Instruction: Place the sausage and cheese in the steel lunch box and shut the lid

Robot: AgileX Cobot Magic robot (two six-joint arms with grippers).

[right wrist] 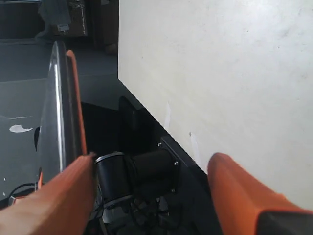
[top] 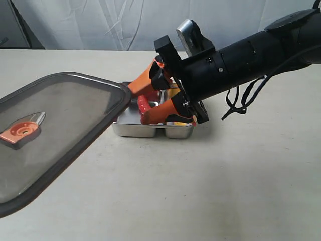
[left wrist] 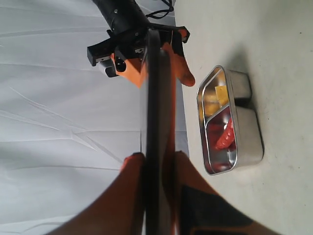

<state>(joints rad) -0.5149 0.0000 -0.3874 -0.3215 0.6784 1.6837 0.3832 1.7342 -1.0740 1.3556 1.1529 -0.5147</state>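
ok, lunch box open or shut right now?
Open. The lid is off the steel lunch box, clamped in the left gripper; the sausage and the cheese lie uncovered in separate compartments.

The right gripper's point(right wrist: 152, 164) orange fingers point(right wrist: 51, 198) gape wide, the lid point(right wrist: 59, 98) edge-on beside one.

red sausage point(left wrist: 226, 134) and yellow cheese point(left wrist: 221, 94) lie in separate compartments of the open steel lunch box point(left wrist: 249, 142); the smoky lid point(top: 65, 125) is aloft, tilted.
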